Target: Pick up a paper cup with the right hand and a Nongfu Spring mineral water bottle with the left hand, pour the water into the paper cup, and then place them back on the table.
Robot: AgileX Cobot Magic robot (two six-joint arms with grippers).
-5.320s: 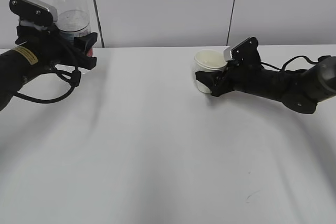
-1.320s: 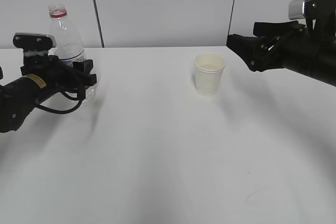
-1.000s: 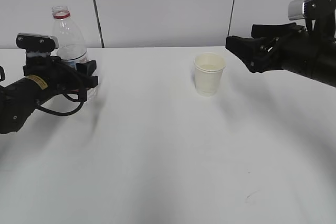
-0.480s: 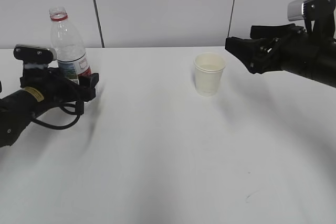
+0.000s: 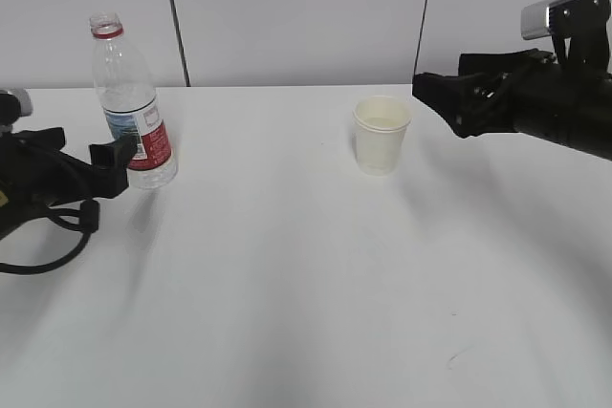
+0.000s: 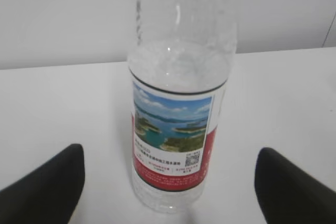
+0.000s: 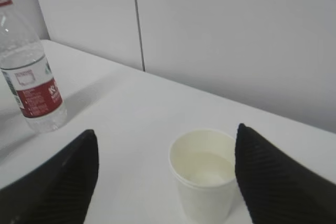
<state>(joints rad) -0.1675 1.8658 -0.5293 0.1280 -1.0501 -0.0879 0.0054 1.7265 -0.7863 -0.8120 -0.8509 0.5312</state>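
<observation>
The Nongfu Spring mineral water bottle [image 5: 129, 107] stands upright and capless on the table [image 5: 287, 274] at the left; it also shows in the left wrist view [image 6: 178, 103] and the right wrist view [image 7: 31, 77]. My left gripper [image 5: 113, 161] is open, low and pulled back just left of the bottle, not touching it. The paper cup [image 5: 382, 135] stands mid-table with water [image 7: 206, 169] in it. My right gripper [image 5: 432, 93] is open and empty, raised to the right of the cup.
A grey panelled wall [image 5: 296, 16] runs behind the table's far edge. The white tabletop bears a few faint scuff marks [image 5: 457, 358] at the front right.
My left gripper has let go of the bottle and drawn back to the left and down. The bottle now stands free. The right arm has moved up and away from the cup.
</observation>
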